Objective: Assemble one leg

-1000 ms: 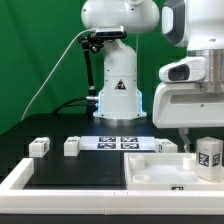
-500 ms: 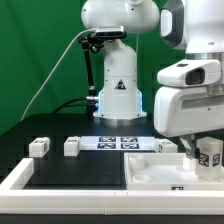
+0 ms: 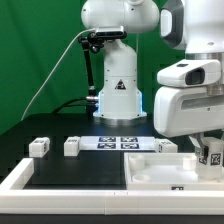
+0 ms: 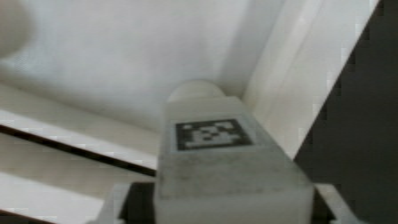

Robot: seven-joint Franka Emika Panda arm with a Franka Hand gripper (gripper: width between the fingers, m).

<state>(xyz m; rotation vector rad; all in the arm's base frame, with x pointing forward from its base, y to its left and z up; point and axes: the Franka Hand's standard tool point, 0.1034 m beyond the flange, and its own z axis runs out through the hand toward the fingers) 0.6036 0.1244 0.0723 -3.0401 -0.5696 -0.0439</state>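
Over the last second the arm's wrist has stayed at the same height, with the leg (image 3: 213, 155) between the fingers of the gripper (image 3: 210, 149), near the right edge of the white tabletop (image 3: 160, 171). To seat it well, I judge the leg should stay upright and be turned in place in its corner, with the grip holding until it settles, since the tabletop has round holes at its corners. The black table (image 3: 60, 160) has ample room: two spare legs (image 3: 39, 147) lie well apart at the left, the marker board (image 3: 118, 142) farther back, before a green backdrop (image 3: 40, 50).
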